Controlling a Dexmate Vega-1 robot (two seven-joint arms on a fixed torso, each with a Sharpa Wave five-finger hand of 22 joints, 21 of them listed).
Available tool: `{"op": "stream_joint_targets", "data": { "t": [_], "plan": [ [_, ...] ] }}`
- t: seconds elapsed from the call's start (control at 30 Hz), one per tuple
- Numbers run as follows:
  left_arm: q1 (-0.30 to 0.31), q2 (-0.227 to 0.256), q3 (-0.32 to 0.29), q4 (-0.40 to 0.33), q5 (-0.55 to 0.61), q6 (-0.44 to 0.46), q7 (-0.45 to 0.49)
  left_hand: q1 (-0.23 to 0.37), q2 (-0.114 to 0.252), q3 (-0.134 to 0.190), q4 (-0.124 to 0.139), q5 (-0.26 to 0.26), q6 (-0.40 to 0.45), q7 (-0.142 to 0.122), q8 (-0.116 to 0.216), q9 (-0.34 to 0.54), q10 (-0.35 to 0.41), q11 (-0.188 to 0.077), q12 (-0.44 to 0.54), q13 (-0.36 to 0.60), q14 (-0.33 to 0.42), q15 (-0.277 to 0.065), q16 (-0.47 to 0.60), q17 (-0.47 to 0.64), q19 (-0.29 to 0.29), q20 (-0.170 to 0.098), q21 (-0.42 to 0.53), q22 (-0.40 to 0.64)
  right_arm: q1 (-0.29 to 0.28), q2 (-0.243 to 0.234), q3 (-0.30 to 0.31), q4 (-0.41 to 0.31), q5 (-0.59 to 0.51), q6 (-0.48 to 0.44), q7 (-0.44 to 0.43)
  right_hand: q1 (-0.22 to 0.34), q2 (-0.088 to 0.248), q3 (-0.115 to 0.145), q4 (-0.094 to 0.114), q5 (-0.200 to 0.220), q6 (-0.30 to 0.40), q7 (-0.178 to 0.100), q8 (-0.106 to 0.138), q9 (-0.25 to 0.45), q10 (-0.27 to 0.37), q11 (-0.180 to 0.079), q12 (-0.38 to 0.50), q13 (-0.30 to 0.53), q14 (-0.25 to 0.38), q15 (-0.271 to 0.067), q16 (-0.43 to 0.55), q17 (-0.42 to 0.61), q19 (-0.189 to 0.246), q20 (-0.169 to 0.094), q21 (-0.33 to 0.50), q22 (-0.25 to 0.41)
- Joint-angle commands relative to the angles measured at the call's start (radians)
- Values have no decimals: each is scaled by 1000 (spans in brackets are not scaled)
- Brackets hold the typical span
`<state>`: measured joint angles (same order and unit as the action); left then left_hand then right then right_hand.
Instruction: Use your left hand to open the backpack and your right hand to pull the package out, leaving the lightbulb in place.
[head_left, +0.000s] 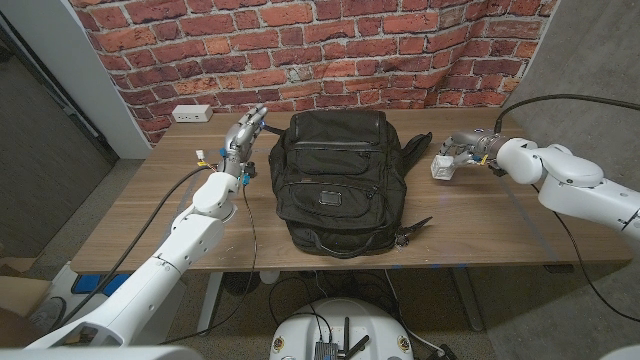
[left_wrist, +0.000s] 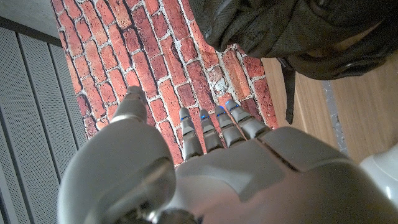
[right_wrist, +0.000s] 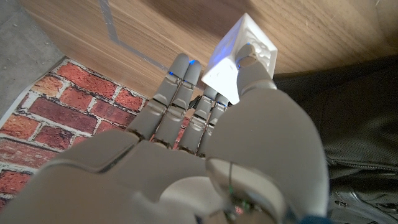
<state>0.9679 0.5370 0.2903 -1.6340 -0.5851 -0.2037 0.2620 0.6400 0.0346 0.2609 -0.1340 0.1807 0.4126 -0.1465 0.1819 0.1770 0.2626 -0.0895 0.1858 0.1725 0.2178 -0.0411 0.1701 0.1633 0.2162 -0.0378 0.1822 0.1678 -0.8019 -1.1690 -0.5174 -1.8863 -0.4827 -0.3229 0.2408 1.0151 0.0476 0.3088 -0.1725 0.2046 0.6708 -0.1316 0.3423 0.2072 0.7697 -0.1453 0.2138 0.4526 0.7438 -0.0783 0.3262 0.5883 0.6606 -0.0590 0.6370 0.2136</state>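
A: What is the right hand (head_left: 462, 150) doing at the right of the frame?

B: It pinches a small white box, the package (head_left: 443, 167), between thumb and fingers (right_wrist: 181, 74), clear of the black backpack (head_left: 335, 180) and low over the wooden table (head_left: 480, 225). I judge it is held out there so it can be set down away from the bag.

A: And the left hand (head_left: 243, 135)?

B: It is up at the backpack's upper left corner, fingers (left_wrist: 214, 124) straight and apart, holding nothing. It looks close to the bag; I cannot tell whether it touches. Probably it stands there to steady or reach the opening.

A: The lightbulb?

B: Hidden; presumably inside the bag
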Motion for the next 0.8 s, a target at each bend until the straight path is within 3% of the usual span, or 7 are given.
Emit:
{"op": "stream_joint_targets", "data": {
  "t": [0.03, 0.8],
  "plan": [
    [3, 7, -6, 1, -16, 15, 0, 3, 10, 8, -3, -1, 6, 4, 0, -1, 6, -2, 4, 2, 5, -27, 5, 1, 10, -83, 4, 0, 28, 26, -31, 45, -35, 28, 17, -25, 37, 14, 15, 2, -2, -3, 3, 2, 37, -41, -1, 11, -4, -143, -1, 2, -5, -124, 5, 1],
    [15, 13, -3, -8, -40, 49, 8, 2, 21, 13, -7, -1, 11, 10, 2, 0, 2, -1, 3, 2, 2, -19, 4, 1, 11, -82, 5, 0, 52, 57, -64, 88, -73, 43, 39, -20, 30, 11, 11, 0, -40, -13, -15, 2, -6, -37, -17, 11, -48, -140, -20, 3, -35, -119, 3, -8]
  ]
}}
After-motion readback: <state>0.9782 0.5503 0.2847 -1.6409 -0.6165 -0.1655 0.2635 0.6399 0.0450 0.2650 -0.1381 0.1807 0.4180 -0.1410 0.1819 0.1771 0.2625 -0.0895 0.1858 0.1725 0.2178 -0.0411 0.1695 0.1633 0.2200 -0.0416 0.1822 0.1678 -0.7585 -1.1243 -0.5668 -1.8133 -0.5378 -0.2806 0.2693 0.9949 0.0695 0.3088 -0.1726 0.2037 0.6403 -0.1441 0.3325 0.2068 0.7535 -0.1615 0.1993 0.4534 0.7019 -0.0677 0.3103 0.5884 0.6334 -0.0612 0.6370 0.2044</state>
